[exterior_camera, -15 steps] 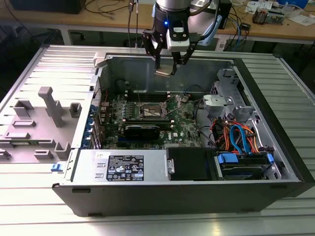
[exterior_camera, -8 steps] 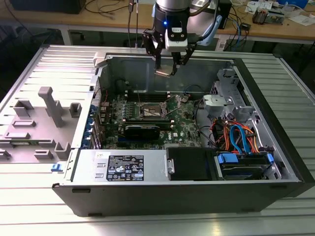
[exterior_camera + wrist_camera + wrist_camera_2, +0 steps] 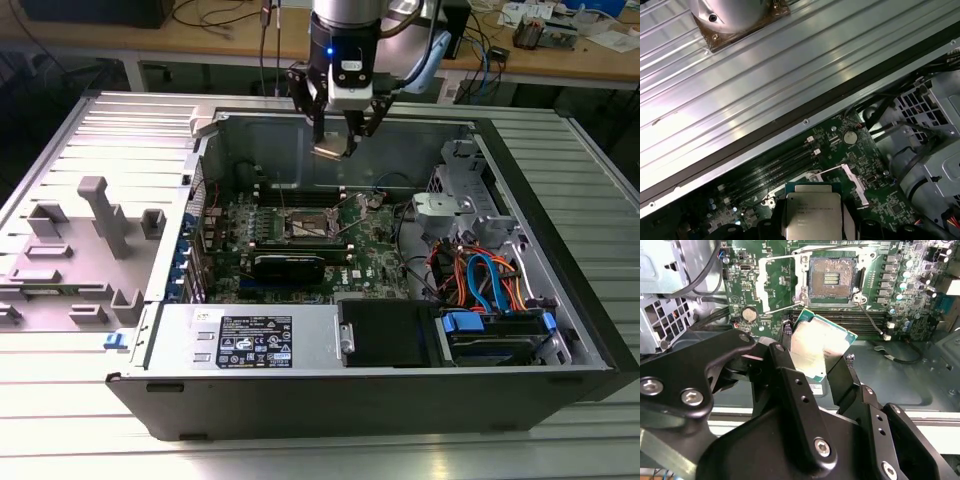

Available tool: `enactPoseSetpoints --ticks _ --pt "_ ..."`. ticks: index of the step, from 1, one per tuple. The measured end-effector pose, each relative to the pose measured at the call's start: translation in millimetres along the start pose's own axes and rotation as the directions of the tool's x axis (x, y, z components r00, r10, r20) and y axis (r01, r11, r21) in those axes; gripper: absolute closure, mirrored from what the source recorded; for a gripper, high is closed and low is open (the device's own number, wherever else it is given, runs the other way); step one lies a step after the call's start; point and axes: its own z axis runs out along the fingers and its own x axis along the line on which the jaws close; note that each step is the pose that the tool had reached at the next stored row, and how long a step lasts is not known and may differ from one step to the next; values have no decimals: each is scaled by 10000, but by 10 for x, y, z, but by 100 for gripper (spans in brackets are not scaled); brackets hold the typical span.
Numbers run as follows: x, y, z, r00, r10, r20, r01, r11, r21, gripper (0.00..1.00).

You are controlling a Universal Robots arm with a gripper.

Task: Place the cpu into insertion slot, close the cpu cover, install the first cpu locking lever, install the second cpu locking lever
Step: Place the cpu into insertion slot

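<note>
My gripper (image 3: pixel 335 138) hangs above the open computer case, shut on the cpu (image 3: pixel 330 150), a flat square chip with a dull silver top. In both wrist views the black fingers (image 3: pixel 782 360) clamp two opposite edges of the cpu (image 3: pixel 819 345) (image 3: pixel 812 212). The insertion slot (image 3: pixel 832 280) (image 3: pixel 308 228) lies below on the green motherboard, its dark centre bare. The cpu cover (image 3: pixel 776 284) is swung open beside the slot. A thin wire locking lever (image 3: pixel 872 319) stands unlatched at the slot's corner, and another (image 3: pixel 840 247) runs along its far edge.
Black memory sticks (image 3: pixel 860 320) lie beside the slot. A power supply box (image 3: pixel 260 340) and a drive cage with orange and blue cables (image 3: pixel 480 280) fill the case's near side and the exterior view's right. A grey fixture plate with upright holders lies at the exterior view's left.
</note>
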Motion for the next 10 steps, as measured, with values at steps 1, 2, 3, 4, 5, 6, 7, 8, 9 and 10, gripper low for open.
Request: enactPoseSetpoints --ticks 1,2,3,4,5,6,7,8,9,10 --pt "0 -1 14 9999 111 8 -111 9999 -1 46" --pt "0 -2 23 9998 217 15 -217 9998 -2 46" --pt "0 -4 32 9994 335 23 -335 9994 -4 46" --pt "0 -4 42 9989 458 31 -458 9989 -4 46" --pt "0 -5 51 9984 563 38 -563 9984 -6 46" --pt "0 -6 65 9973 733 45 -733 9973 -7 46" --pt "0 -7 73 9966 826 49 -826 9966 -6 46" --pt "0 -9 86 9957 930 51 -930 9957 -4 46" --pt "1 -11 98 9951 987 52 -987 9951 -3 46" --pt "4 -14 106 9948 1015 54 -1015 9948 -3 46"
